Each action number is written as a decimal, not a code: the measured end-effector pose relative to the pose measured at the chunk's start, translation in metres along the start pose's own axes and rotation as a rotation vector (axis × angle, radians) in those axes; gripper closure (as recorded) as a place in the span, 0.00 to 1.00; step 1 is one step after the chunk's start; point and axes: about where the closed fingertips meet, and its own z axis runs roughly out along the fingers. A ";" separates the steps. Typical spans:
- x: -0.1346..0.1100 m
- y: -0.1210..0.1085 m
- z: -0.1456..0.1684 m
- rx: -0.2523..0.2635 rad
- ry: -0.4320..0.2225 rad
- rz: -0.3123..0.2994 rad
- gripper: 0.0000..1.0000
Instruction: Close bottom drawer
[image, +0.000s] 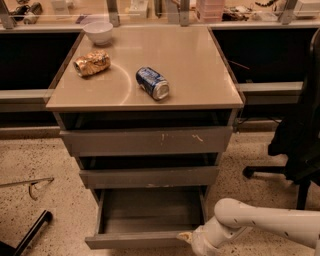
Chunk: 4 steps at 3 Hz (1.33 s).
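Note:
The bottom drawer is the lowest of three grey drawers and stands pulled far out, its grey inside showing bare. Its plain front edge runs along the bottom of the view. My white arm reaches in from the lower right. The gripper is at the right end of the drawer's front, close to or touching it; most of it is cut off by the lower edge of the view. The middle drawer and the scratched top drawer sit slightly out.
On the beige cabinet top lie a blue can on its side, a crumpled snack bag and a white bowl. A black office chair stands at the right. A black bar lies on the speckled floor at the left.

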 end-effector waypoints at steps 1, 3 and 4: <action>0.000 0.000 0.000 0.000 0.000 0.000 0.00; 0.036 -0.027 0.066 -0.071 -0.073 0.031 0.00; 0.041 -0.022 0.084 -0.091 -0.096 0.052 0.00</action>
